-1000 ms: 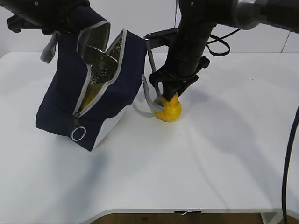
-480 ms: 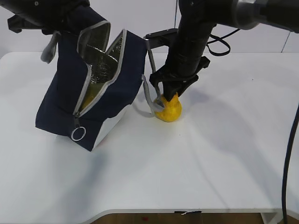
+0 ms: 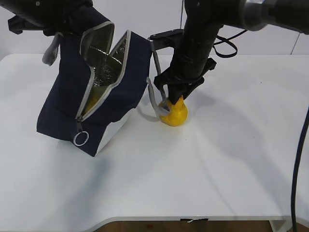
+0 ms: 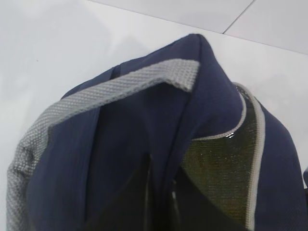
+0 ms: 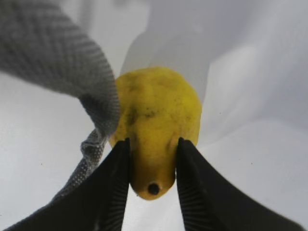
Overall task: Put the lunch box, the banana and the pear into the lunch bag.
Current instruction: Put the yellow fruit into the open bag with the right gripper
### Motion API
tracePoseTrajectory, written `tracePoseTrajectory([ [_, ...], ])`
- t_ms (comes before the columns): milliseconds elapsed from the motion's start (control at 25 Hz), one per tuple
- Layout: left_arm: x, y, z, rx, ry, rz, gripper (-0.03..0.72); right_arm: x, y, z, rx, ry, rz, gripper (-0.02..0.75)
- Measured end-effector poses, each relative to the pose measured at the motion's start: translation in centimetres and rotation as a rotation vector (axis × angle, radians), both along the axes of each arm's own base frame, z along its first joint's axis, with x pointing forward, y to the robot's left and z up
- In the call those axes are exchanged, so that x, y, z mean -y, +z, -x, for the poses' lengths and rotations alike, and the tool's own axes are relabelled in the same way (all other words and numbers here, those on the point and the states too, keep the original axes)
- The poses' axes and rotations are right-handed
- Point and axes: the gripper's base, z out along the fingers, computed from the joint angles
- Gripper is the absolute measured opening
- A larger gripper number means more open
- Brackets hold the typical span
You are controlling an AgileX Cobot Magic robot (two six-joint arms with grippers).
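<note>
The navy lunch bag (image 3: pixel 63 106) stands tilted on the table's left side, with its zip open and its foil lining showing. My left gripper (image 4: pixel 161 166) is shut on the bag's upper fabric edge (image 4: pixel 202 96) and holds it up. The yellow pear (image 3: pixel 175 115) rests on the table just right of the bag. My right gripper (image 3: pixel 173 100) comes down on it, and its fingers are shut on the pear's (image 5: pixel 159 106) narrow end. A patch of yellow (image 3: pixel 91 103) shows inside the bag's opening, too little to tell whether it is the banana. The lunch box is out of view.
A grey strap handle (image 3: pixel 153 94) of the bag hangs against the pear's left side, and this strap (image 5: pixel 72 72) lies beside my right gripper's left finger. A silver ring pull (image 3: pixel 80 138) dangles at the zip's low end. White tabletop (image 3: pixel 217 164) lies to the right and front.
</note>
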Motion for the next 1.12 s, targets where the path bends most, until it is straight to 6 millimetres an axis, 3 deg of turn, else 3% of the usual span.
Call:
tracePoseTrajectory([
  [680,0.0,0.0,0.0,0.000,0.000,0.000,-0.002,0.1,0.1,-0.1,0.006,0.002,0.015,0.260],
  [1120,0.0,0.0,0.0,0.000,0.000,0.000,-0.002,0.4,3.4,-0.7,0.092,0.006,0.047,0.260],
])
